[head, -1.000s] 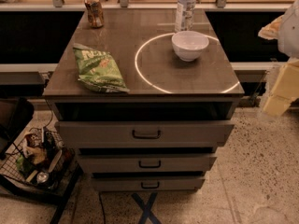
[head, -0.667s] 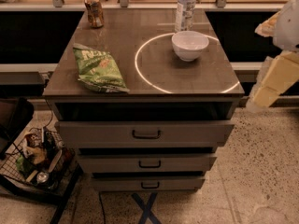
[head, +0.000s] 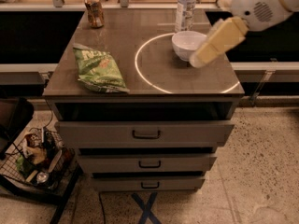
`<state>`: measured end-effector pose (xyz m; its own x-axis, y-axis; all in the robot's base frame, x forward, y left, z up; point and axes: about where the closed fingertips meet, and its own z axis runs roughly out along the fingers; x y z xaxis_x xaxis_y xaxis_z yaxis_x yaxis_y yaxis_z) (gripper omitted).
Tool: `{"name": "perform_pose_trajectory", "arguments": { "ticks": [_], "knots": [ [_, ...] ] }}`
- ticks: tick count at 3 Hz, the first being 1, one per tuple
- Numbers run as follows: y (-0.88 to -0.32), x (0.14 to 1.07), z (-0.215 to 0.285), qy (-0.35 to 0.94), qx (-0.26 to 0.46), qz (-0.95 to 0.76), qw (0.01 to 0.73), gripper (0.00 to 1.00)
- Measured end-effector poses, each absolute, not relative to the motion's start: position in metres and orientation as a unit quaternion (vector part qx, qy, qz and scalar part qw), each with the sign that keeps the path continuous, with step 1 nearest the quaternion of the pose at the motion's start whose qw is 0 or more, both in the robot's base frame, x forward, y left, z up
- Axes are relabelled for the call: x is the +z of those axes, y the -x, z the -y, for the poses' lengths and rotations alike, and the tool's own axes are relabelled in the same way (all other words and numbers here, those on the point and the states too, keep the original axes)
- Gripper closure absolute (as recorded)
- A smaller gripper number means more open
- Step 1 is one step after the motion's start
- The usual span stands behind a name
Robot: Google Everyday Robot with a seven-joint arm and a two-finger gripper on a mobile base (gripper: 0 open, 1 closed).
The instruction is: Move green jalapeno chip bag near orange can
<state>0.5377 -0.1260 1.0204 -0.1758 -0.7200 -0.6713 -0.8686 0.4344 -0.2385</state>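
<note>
The green jalapeno chip bag [head: 99, 69] lies flat at the front left of the cabinet top. The orange can [head: 94, 11] stands upright at the back left corner, well behind the bag. My gripper [head: 200, 59] reaches in from the upper right on a white arm. It hangs over the right side of the top, just in front of a white bowl [head: 186, 43]. It is far to the right of the bag and holds nothing that I can see.
A clear water bottle [head: 185, 8] stands behind the bowl. A white circle [head: 140, 71] is marked on the grey cabinet top [head: 140, 22]. Drawers [head: 145, 134] face me below. A wire basket of clutter [head: 32, 160] sits on a black frame at the left.
My arm has swung in from the right edge of the view, up and left, and now hangs over the right side of the cabinet top. The bag, can, bowl and bottle have not moved.
</note>
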Motion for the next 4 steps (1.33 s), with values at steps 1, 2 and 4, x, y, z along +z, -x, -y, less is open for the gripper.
{"name": "perform_pose_trajectory", "arguments": {
  "ticks": [1,2,4],
  "knots": [
    [-0.570,1.036,0.056,0.498,0.155,-0.720,0.457,0.00],
    [-0.578,1.046,0.061,0.488,0.142,-0.718,0.475,0.00],
    [-0.584,1.028,0.043,0.495,0.147,-0.722,0.460,0.00]
  ]
}}
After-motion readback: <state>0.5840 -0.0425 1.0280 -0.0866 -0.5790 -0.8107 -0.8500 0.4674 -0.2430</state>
